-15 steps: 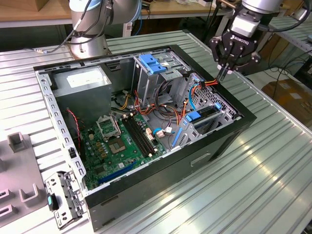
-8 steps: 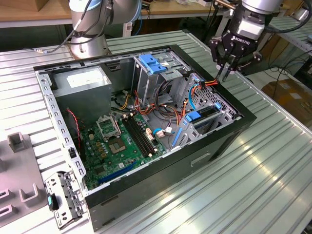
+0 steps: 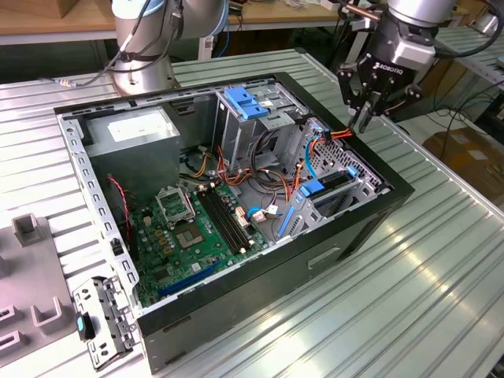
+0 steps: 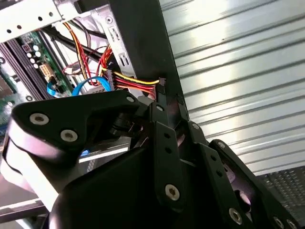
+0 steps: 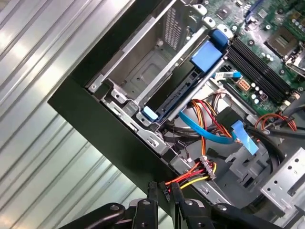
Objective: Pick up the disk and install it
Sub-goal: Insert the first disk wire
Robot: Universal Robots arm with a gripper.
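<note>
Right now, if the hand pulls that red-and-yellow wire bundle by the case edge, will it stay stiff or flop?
Likely floppy: the wire bundle curves loosely. Probably light: thin strands. Its black plug looks rigid; the far end seems tethered.

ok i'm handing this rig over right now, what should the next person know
Gripper: part open around the power plug, at the rim of the case on the exterior view's right.
Disk: stands on edge in the drive cage inside the case, with blue rails around it.
Done: the disk looks placed in its cage; I cannot tell how fully it is seated.
Left: the power plug is not yet in the disk. I cannot tell whether the blue data cable is connected.
</note>
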